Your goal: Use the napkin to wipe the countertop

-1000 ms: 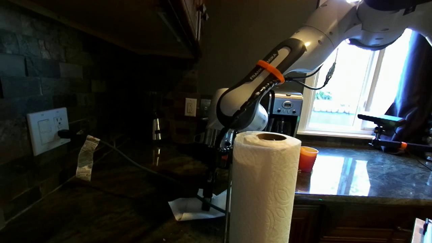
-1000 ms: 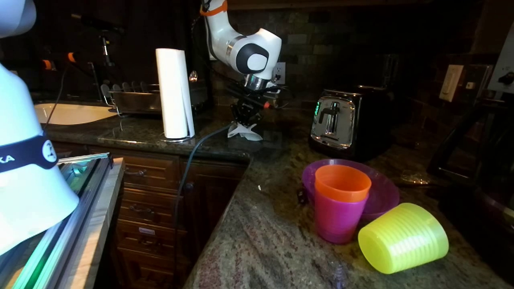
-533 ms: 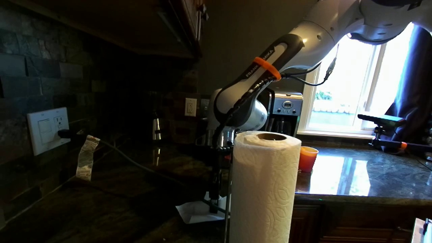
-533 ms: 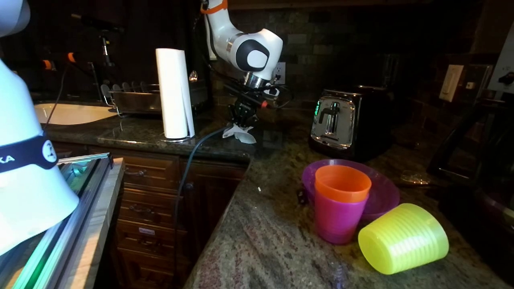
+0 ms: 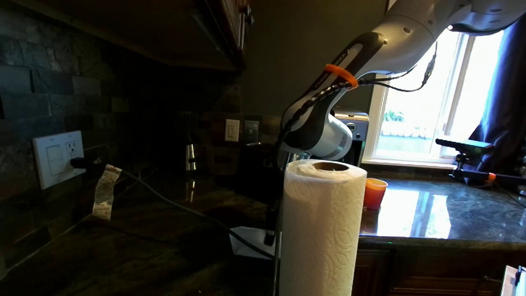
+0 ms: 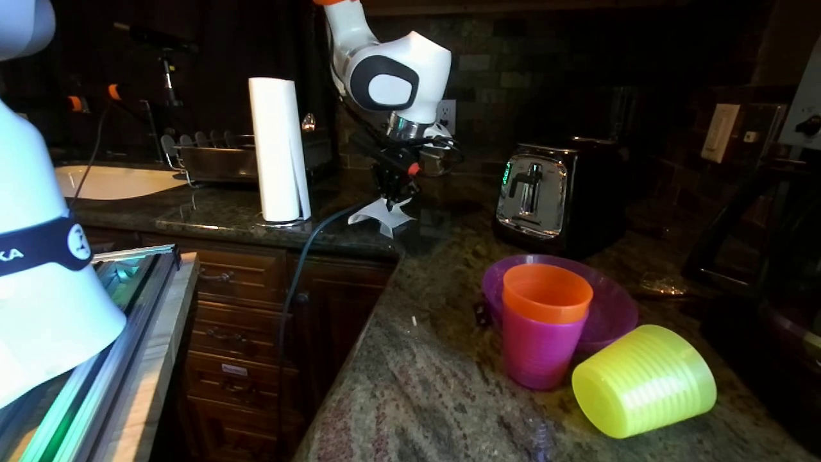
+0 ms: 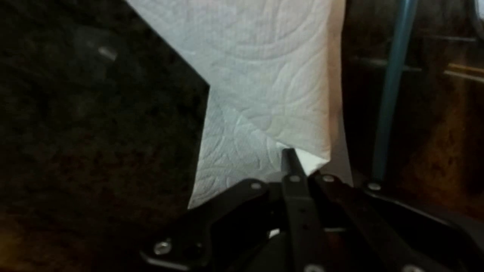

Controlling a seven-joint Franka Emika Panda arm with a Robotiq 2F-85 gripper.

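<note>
The napkin point(image 7: 264, 68), a white embossed sheet folded over on itself, lies on the dark polished countertop point(image 6: 372, 372). My gripper point(image 7: 294, 160) comes in from the bottom of the wrist view and is shut, pinching a raised fold of it. One fingertip shows against the paper; the other is hidden behind it. In an exterior view the napkin point(image 6: 385, 217) spreads out under the gripper point(image 6: 390, 204), its edges on the stone. The towel roll covers part of the napkin point(image 5: 250, 242) in an exterior view, with the gripper point(image 5: 269, 238) standing at the roll's edge.
A grey cord point(image 5: 197, 213) runs from the outlet past the napkin. The tall paper towel roll point(image 6: 276, 151) stands beside the gripper. A toaster point(image 6: 532, 192), stacked cups point(image 6: 545, 346), a purple bowl point(image 6: 612, 314) and a tipped yellow cup point(image 6: 644, 382) are on the counter.
Gripper and napkin have slid together over the counter, toward the towel roll and then away from the camera beside it. The napkin's free edges have shifted and now spread wider.
</note>
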